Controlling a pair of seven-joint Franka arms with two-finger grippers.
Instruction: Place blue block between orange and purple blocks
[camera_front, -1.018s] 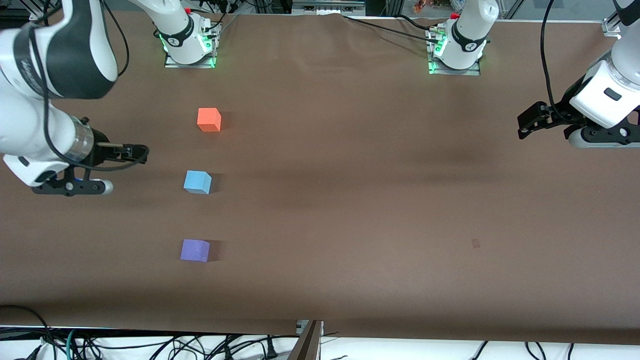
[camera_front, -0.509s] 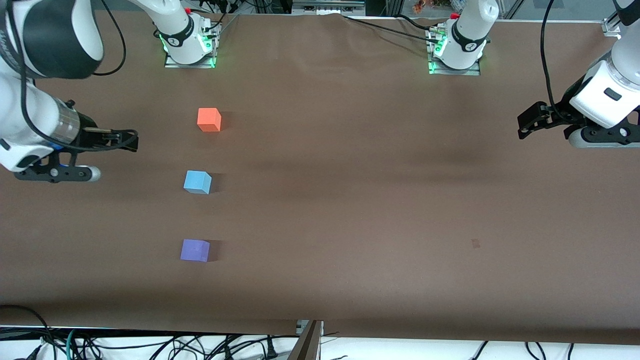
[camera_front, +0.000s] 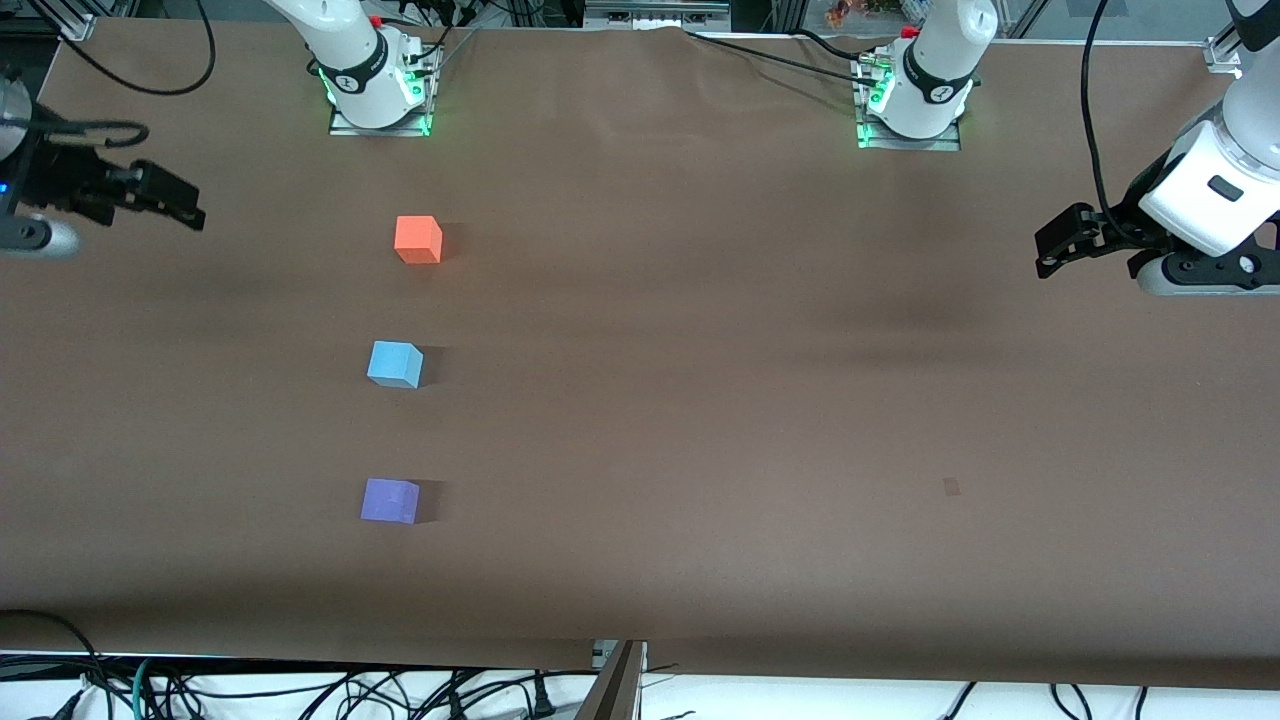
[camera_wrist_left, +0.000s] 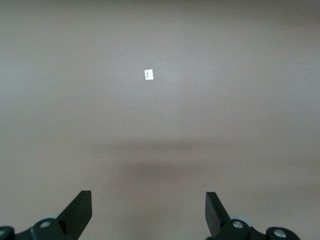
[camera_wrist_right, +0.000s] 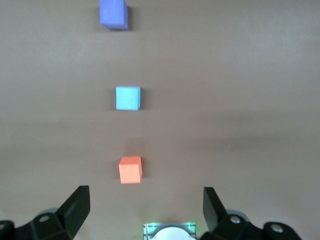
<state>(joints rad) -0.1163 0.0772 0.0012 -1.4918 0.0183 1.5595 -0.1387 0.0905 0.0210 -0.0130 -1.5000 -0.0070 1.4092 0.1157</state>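
Note:
Three small cubes stand in a row toward the right arm's end of the table. The orange block (camera_front: 418, 240) (camera_wrist_right: 130, 169) is farthest from the front camera, and the purple block (camera_front: 390, 501) (camera_wrist_right: 114, 13) is nearest. The blue block (camera_front: 395, 364) (camera_wrist_right: 128, 98) sits on the table between them, apart from both. My right gripper (camera_front: 183, 207) (camera_wrist_right: 145, 205) hangs open and empty over the table's edge at the right arm's end, well clear of the cubes. My left gripper (camera_front: 1052, 250) (camera_wrist_left: 148, 210) waits open and empty over the left arm's end.
The two arm bases (camera_front: 378, 95) (camera_front: 912, 100) stand along the table's back edge; the right arm's base (camera_wrist_right: 169, 231) also shows in the right wrist view. A small mark (camera_front: 951, 487) (camera_wrist_left: 148, 74) lies on the brown cloth toward the left arm's end. Cables hang below the front edge.
My right arm has drawn back from beside the blue block toward the table's edge and its base, gripper still open. The cubes and the left arm have not moved.

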